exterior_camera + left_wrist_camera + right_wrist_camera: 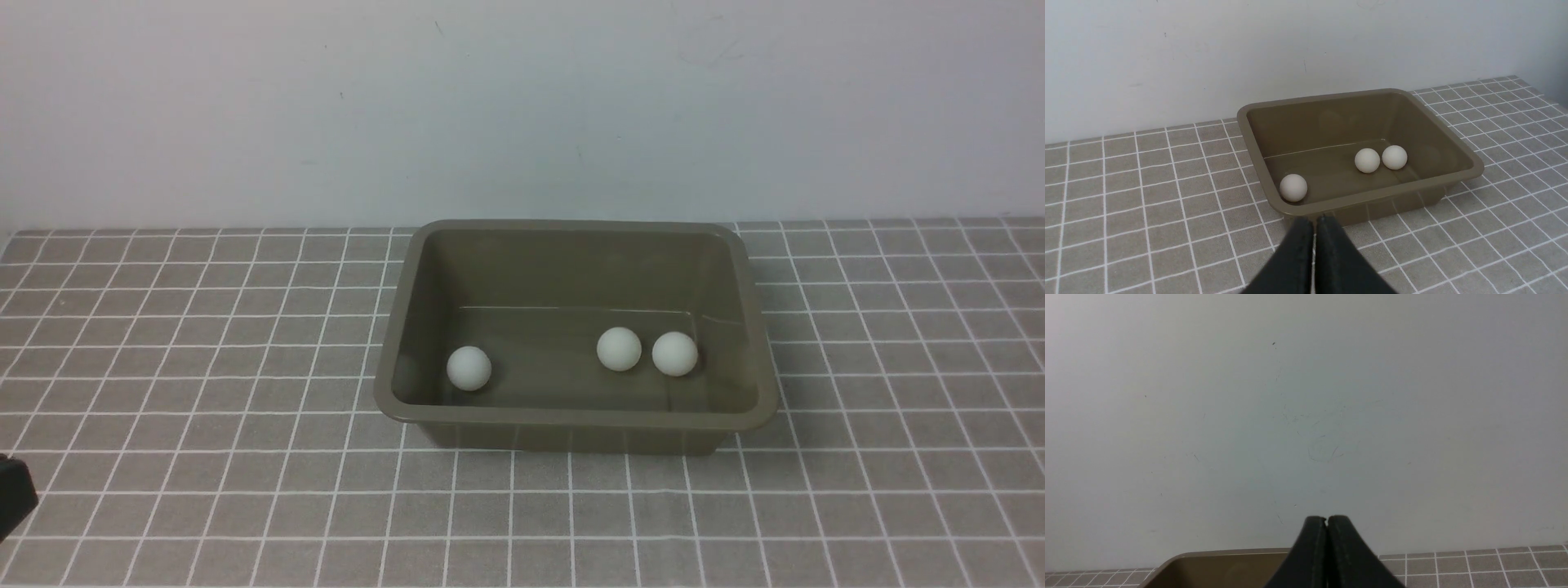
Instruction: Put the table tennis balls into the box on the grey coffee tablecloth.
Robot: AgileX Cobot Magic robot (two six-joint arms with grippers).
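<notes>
White balls (619, 349) sit inside the box (571, 420), bare cloth (204, 367) around its rim, left fingers (1296, 261) and right fingers (1310, 555) clenched empty.

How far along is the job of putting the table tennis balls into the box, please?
Done, it seems: all three table tennis balls lie inside the box on the grey coffee tablecloth. In hand: nothing; the left gripper and right gripper are shut and empty. Left: no ball shows on the cloth, so likely nothing.
</notes>
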